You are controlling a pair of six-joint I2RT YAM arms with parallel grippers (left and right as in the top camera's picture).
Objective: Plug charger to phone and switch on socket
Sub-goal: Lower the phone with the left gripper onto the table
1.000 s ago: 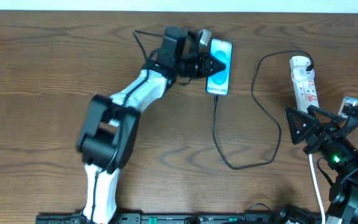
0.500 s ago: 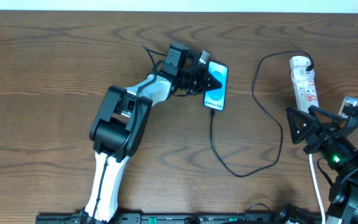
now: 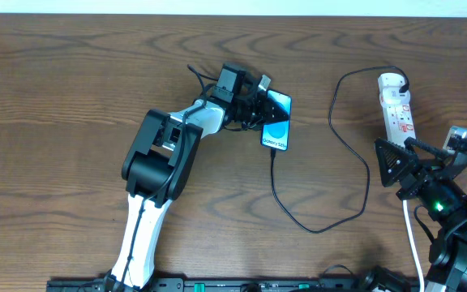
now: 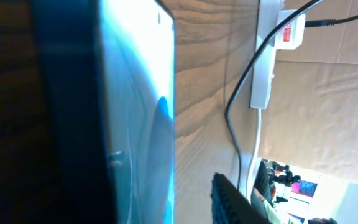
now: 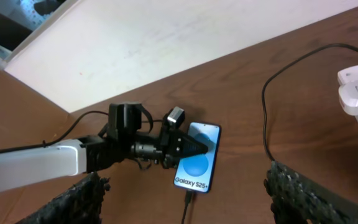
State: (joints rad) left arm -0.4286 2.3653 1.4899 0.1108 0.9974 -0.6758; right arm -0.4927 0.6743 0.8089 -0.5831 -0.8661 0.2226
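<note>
The phone (image 3: 276,130), blue screen up, lies slanted at the table's middle back. It also shows in the right wrist view (image 5: 197,168) and fills the left of the left wrist view (image 4: 138,112). My left gripper (image 3: 264,109) is opening at its upper end. The charger cable (image 3: 362,174) is plugged into the phone's lower end. It loops across the wood to a black plug (image 3: 401,81) in the white socket strip (image 3: 399,107) at the right. My right gripper (image 3: 420,158) is open and empty just below the strip.
The strip's white cord (image 3: 413,235) runs down past my right arm. A pale wall panel (image 5: 166,43) stands along the table's far edge. A black rail (image 3: 217,285) lines the front edge.
My left gripper has drawn the phone down and to the left and turned it. The cable's loop has followed. The right arm has not moved.
</note>
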